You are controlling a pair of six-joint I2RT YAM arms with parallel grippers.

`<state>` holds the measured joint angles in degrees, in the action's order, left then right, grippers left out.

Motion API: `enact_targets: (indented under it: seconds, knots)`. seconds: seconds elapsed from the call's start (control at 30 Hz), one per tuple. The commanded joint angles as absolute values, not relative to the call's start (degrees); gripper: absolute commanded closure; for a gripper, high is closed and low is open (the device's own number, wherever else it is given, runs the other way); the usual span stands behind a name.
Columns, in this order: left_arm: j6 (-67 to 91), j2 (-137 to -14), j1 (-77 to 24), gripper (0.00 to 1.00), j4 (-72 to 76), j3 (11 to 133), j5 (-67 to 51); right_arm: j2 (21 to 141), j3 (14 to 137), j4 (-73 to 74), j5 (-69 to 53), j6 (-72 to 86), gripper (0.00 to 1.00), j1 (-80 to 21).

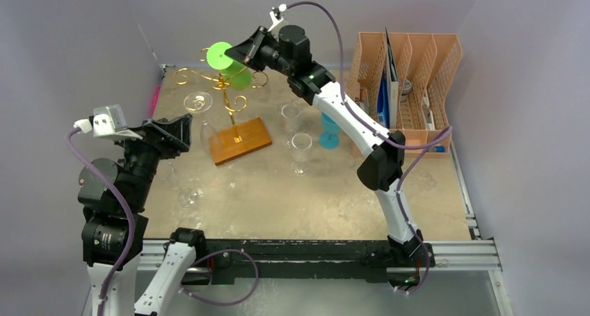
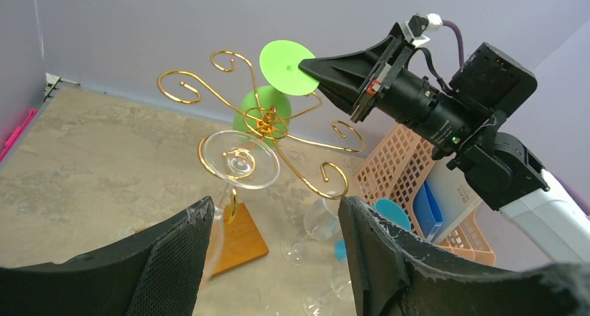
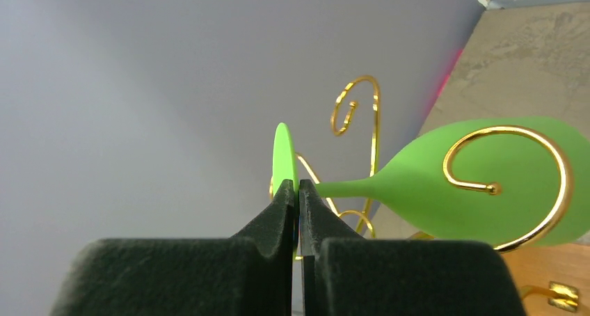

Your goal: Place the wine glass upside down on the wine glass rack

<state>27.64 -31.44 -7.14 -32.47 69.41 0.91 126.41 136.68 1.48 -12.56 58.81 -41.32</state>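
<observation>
The green wine glass [image 1: 240,76] is upside down and tilted, foot up, at the far side of the gold wire rack [image 1: 222,85], which stands on a brown wooden base [image 1: 240,140]. My right gripper [image 1: 243,53] is shut on the rim of the glass's round foot [image 3: 282,156]; its bowl [image 3: 417,191] lies behind a gold spiral [image 3: 515,184]. I cannot tell whether the stem sits in an arm. A clear glass [image 2: 240,159] hangs upside down on a near arm. My left gripper [image 2: 275,211] is open and empty, in front of the rack.
An orange file organiser [image 1: 410,79] stands at the back right. Two clear glasses [image 1: 292,114] [image 1: 301,145] and a blue glass [image 1: 329,131] stand right of the rack. Another clear glass [image 1: 188,196] lies near the left arm. Grey walls close in the back and sides.
</observation>
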Motion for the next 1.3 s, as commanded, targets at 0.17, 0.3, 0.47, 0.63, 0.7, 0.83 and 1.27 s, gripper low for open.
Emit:
enact_targets:
  seconds: [0.17,0.3,0.47,0.63,0.7,0.83,1.27]
  knots:
    - [30.4,-39.1,-7.2,0.34,-35.4,69.8,0.7,124.0,133.3,-1.6,-11.1,59.5,1.00,-41.3]
    - [31.3,-41.3,-7.2,0.34,-37.0,70.8,0.3,121.5,129.8,-2.5,-10.0,59.5,1.00,-41.2]
    - [32.1,-41.4,-7.2,0.34,-37.0,70.5,2.0,119.9,128.6,-1.2,-9.0,61.3,1.00,-40.4]
    - [32.6,-41.7,-7.2,0.34,-36.8,70.3,3.6,118.8,128.0,-0.2,-8.4,62.4,1.00,-39.7]
    - [32.4,-41.7,-7.2,0.34,-36.8,70.5,3.9,118.6,128.0,0.8,-8.4,62.9,1.00,-39.3]
    - [32.1,-41.4,-7.2,0.34,-36.9,70.6,4.5,118.1,127.7,3.2,-8.5,64.0,1.00,-38.9]
    - [31.6,-40.3,-7.2,0.34,-37.5,71.1,5.0,114.8,123.7,4.1,-8.2,65.2,1.00,-37.5]
